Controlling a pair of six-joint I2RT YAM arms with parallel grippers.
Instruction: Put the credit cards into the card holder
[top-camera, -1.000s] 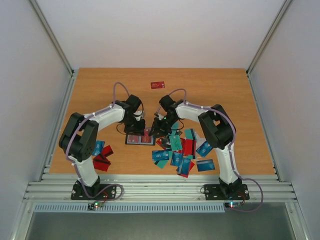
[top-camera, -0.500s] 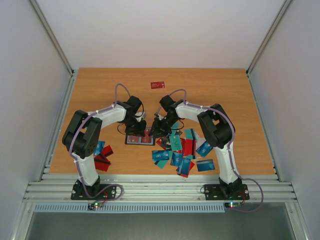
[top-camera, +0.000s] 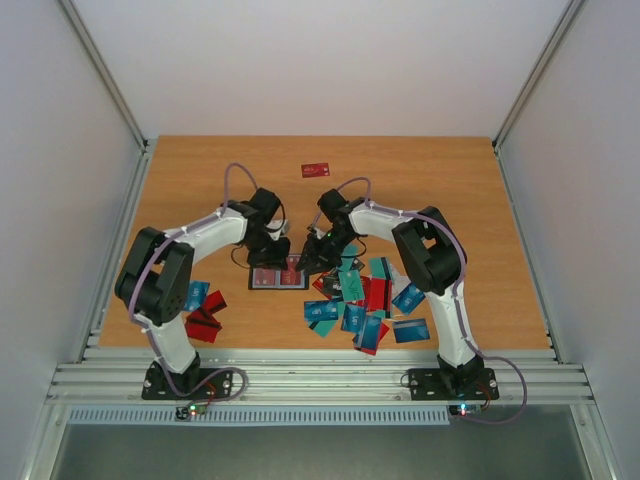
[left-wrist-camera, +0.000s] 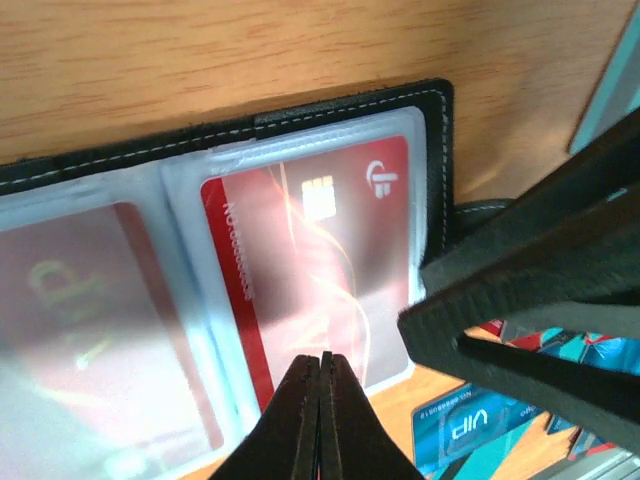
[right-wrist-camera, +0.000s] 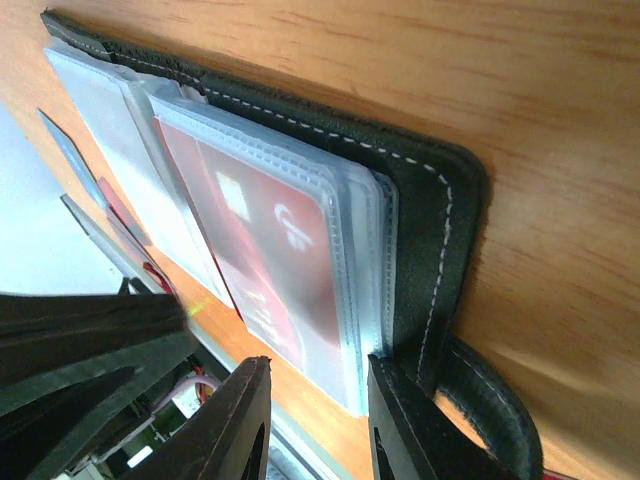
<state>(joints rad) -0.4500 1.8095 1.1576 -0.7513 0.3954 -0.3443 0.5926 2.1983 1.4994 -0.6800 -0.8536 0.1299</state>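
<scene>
holder lay open on the table, 2 red cards sleeved; left claw pressed together above it, right claw spread at its edge. many loose cards awaited filing.

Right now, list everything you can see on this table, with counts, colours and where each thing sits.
card holder: one, black, lying open mid-table
sleeved cards: at least two, red, inside the holder's clear sleeves
lone card: one, red, far side
right card pile: many, teal, blue and red, near right
left card pile: a few, blue and red, near left
table: one, wood brown
left gripper: one, black, shut over a sleeve
right gripper: one, black, jaws apart at the holder's right edge
</scene>
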